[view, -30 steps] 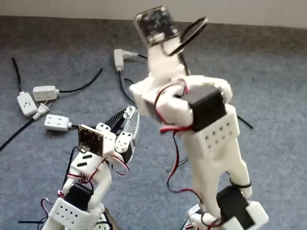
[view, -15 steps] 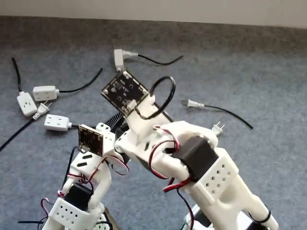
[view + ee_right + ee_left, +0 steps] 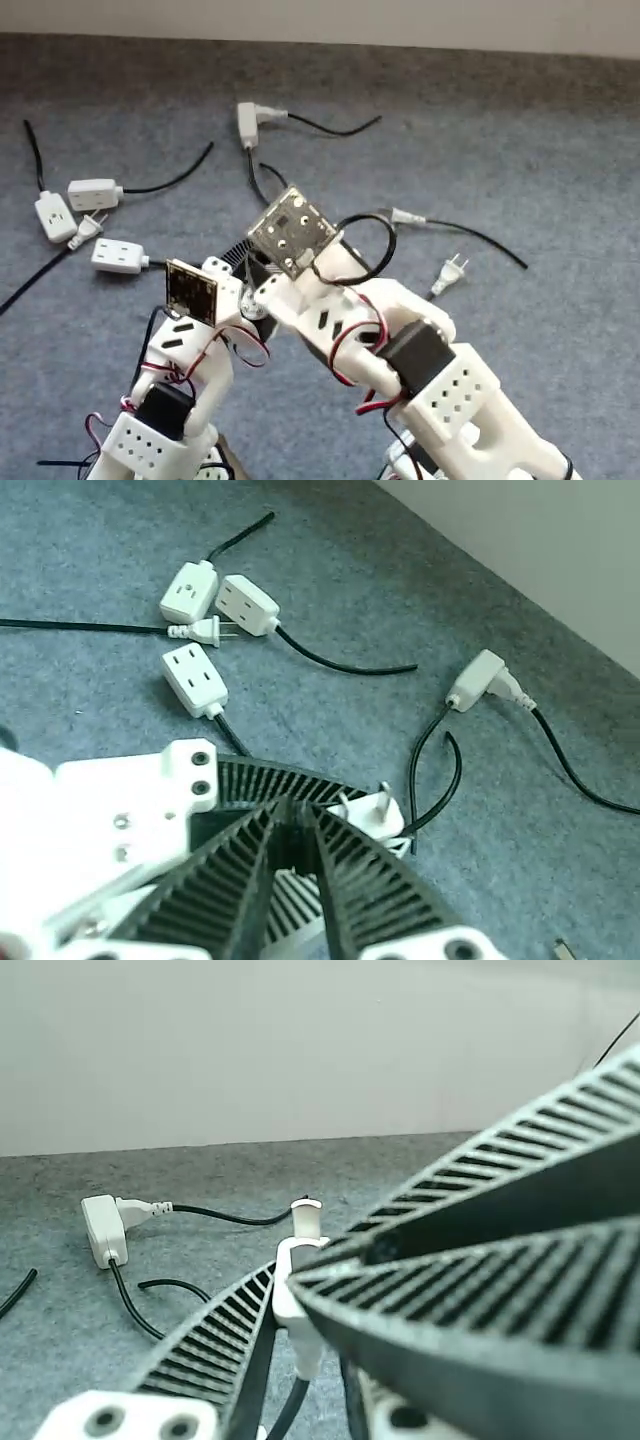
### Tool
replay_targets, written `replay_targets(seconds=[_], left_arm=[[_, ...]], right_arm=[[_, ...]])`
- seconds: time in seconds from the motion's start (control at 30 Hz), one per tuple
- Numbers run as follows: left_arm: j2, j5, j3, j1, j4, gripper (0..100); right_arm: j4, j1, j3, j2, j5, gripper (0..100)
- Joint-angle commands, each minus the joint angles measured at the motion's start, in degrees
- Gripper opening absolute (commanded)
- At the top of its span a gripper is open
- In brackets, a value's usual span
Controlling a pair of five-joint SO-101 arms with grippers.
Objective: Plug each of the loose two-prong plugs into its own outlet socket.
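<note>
Near centre: left tool (image 3: 290, 1280) clamped on a white two-prong plug with black cord (image 3: 366, 815), held up off the grey carpet (image 3: 560, 180); right tool (image 3: 290, 830) sits close against the same plug, and whether it has any hold I cannot tell. Further out, three white plastic outlet blocks (image 3: 118, 256) lie at left with a second white plug (image 3: 88, 230) beside them, apparently unseated, and two more white corded plugs (image 3: 452, 268) lie loose at right. Far centre, a white outlet block with a plug seated in its side (image 3: 247, 122) looks like the one pairing done; by my reckoning the rest remain.
</note>
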Motion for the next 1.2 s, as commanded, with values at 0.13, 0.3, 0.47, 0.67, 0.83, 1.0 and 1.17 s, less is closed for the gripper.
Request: replay_targets(seconds=[0.13,0.3,0.47,0.67,0.83,1.0,1.17], left_arm=[[-1.01,0.18,1.01,0.40,0.09,1],[-1.10,0.18,1.01,0.40,0.09,1],[-1.01,0.18,1.01,0.40,0.09,1],[-1.01,0.09,1.01,0.40,0.09,1],[-1.01,0.09,1.01,0.40,0.09,1],[-1.01,0.09,1.01,0.40,0.09,1],[-0.92,0.09,1.01,0.40,0.09,1]], right_arm=[[-10.77,10.33,5.67,2.59,0.88,0.7],[-19.21,16.92,8.31,11.82,0.88,0.7],[-24.57,20.70,8.13,20.35,0.88,0.7],[-21.14,20.97,4.70,18.33,0.62,0.7],[-9.63,20.62,-2.95,8.92,0.53,0.7],[-1.71,17.63,-7.34,-1.63,0.53,0.7],[-1.71,12.44,-6.02,-5.14,0.79,0.7]])
